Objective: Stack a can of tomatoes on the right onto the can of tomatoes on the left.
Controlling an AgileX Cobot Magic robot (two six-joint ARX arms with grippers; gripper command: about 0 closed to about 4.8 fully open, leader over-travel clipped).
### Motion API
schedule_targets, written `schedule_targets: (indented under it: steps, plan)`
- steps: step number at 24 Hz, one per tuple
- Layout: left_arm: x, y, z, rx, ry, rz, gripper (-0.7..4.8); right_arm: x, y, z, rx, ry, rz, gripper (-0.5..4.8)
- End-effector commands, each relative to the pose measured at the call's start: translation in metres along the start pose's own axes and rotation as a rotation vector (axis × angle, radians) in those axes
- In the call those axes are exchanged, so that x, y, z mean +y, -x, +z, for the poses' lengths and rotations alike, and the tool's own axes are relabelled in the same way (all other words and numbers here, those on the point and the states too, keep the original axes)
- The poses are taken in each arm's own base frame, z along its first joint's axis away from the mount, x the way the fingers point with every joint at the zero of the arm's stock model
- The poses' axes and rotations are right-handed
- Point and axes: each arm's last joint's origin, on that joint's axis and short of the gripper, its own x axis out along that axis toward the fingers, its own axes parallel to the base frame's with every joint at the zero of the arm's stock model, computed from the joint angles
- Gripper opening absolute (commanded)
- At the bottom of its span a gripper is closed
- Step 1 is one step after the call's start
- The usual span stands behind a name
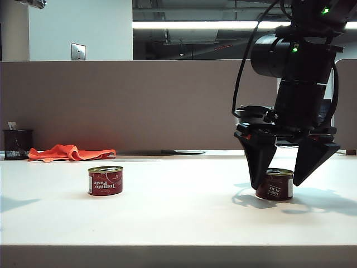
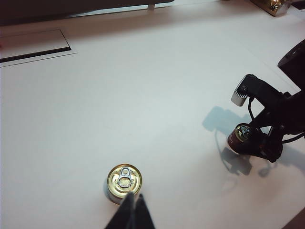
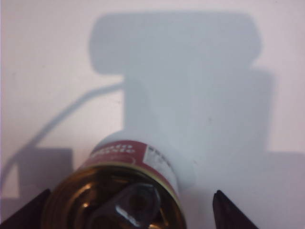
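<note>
The left can of tomatoes (image 1: pixel 105 180) is a small red tin with a gold pull-tab lid, standing upright on the white table (image 1: pixel 178 218). The right can of tomatoes (image 1: pixel 275 185) stands upright between the two black fingers of my right gripper (image 1: pixel 277 180). Those fingers are spread wide, open, reaching down on both sides of the tin. In the right wrist view the right can (image 3: pixel 119 195) lies nearer one finger, with table showing before the other fingertip (image 3: pixel 224 207). My left gripper (image 2: pixel 134 200) is shut, held high above the table.
An orange cloth (image 1: pixel 71 152) and a black mesh pen cup (image 1: pixel 17 144) lie at the table's far left, against a brown partition (image 1: pixel 139 100). A rectangular inset panel (image 2: pixel 33 45) sits in the tabletop beyond the left can. The table's front edge (image 1: pixel 178 245) is near the camera.
</note>
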Motion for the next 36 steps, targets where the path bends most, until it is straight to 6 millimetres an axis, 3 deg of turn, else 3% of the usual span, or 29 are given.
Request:
schedule_targets:
  steps: [1,3,6,20,22,24,36]
  plan:
    - [-0.001,0.002,0.003,-0.021,-0.019,0.002,-0.05,0.0,0.002,0.003,-0.026,0.0,0.0,4.37]
    - [0.0,0.003,0.004,-0.039,-0.045,0.036,-0.05,0.0,0.002,0.003,-0.031,0.0,0.0,3.55]
    - [0.001,0.003,0.005,-0.048,-0.059,0.071,-0.05,0.001,0.002,0.004,-0.034,0.001,0.003,3.35]
    - [0.001,0.003,0.005,-0.045,-0.06,0.077,-0.05,0.003,0.019,0.016,-0.071,0.007,0.005,3.37]
    - [0.001,0.003,0.005,-0.045,-0.059,0.077,-0.05,0.003,0.019,0.014,-0.05,0.008,0.005,3.46]
    - [0.001,0.003,0.005,-0.045,-0.059,0.077,-0.05,0.003,0.019,0.013,-0.046,0.008,0.005,3.89]
    - [0.001,0.003,0.005,-0.045,-0.059,0.077,-0.05,0.003,0.018,0.011,-0.026,0.008,0.006,3.85]
